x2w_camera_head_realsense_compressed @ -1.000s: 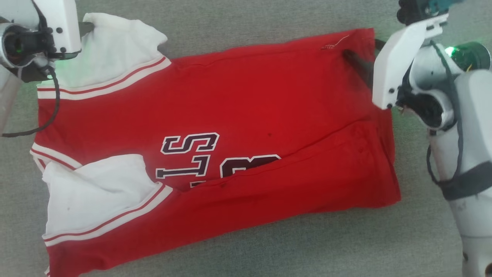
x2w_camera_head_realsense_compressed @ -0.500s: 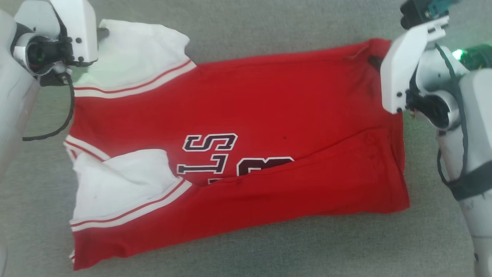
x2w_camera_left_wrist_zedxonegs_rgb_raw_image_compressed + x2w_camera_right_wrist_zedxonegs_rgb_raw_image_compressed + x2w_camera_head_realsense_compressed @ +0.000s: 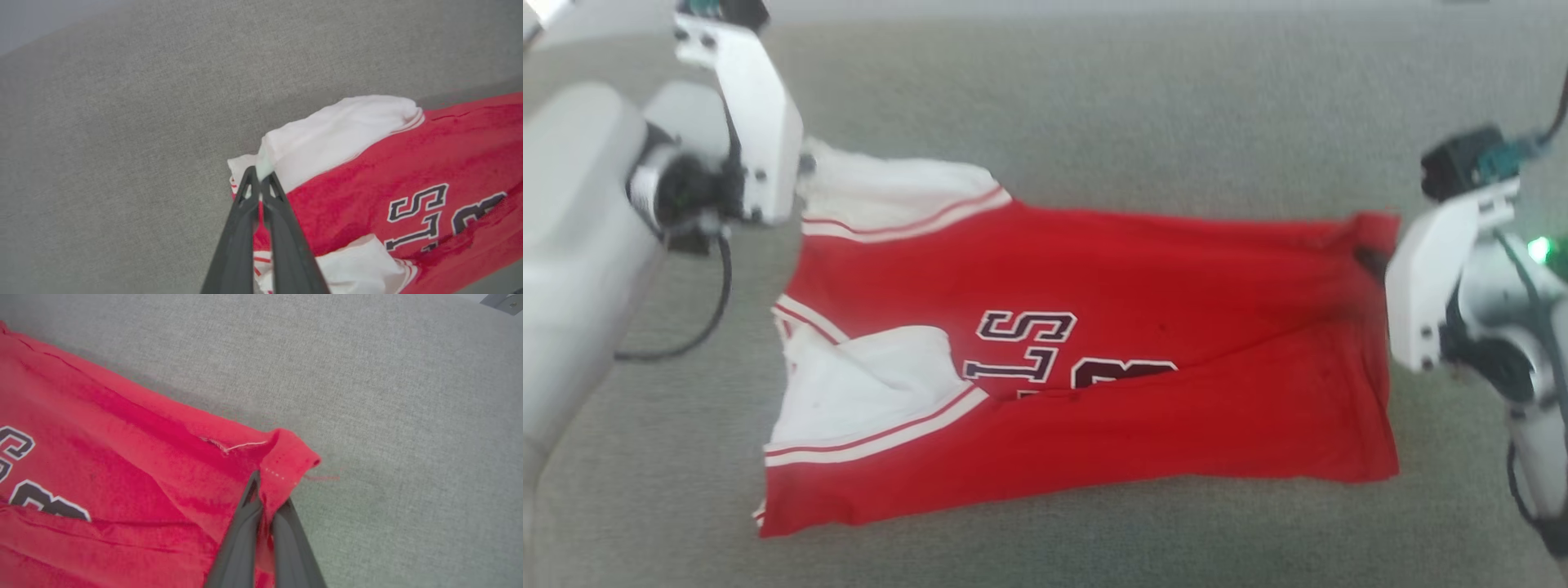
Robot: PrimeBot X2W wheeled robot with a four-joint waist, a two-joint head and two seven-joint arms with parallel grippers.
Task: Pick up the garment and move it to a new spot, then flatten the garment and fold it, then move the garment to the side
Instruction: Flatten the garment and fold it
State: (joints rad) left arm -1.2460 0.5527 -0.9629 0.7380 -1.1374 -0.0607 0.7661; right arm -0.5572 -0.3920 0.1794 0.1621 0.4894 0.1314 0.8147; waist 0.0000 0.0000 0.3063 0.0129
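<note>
The garment (image 3: 1143,269), a red jersey with white red-striped trim and a dark-and-white print, lies spread on the grey surface. Its near edge is folded up over part of the print. My left gripper (image 3: 805,163) is at its far left corner, shut on the white shoulder fabric; the left wrist view shows the tips (image 3: 259,179) pinching that white cloth (image 3: 327,139). My right gripper (image 3: 1372,261) is at the far right corner. In the right wrist view its fingers (image 3: 261,490) are shut on the red hem corner (image 3: 286,457). The far edge is stretched between both grippers.
Grey woven fabric (image 3: 1094,98) surrounds the garment on all sides, with open room beyond its far edge and along the near edge. A small metal part (image 3: 502,302) shows at the top right corner of the right wrist view.
My right gripper has shut on the red hem corner. The head camera has pulled back and shifted. Both grippers hold the far edge, which now looks drawn taut.
</note>
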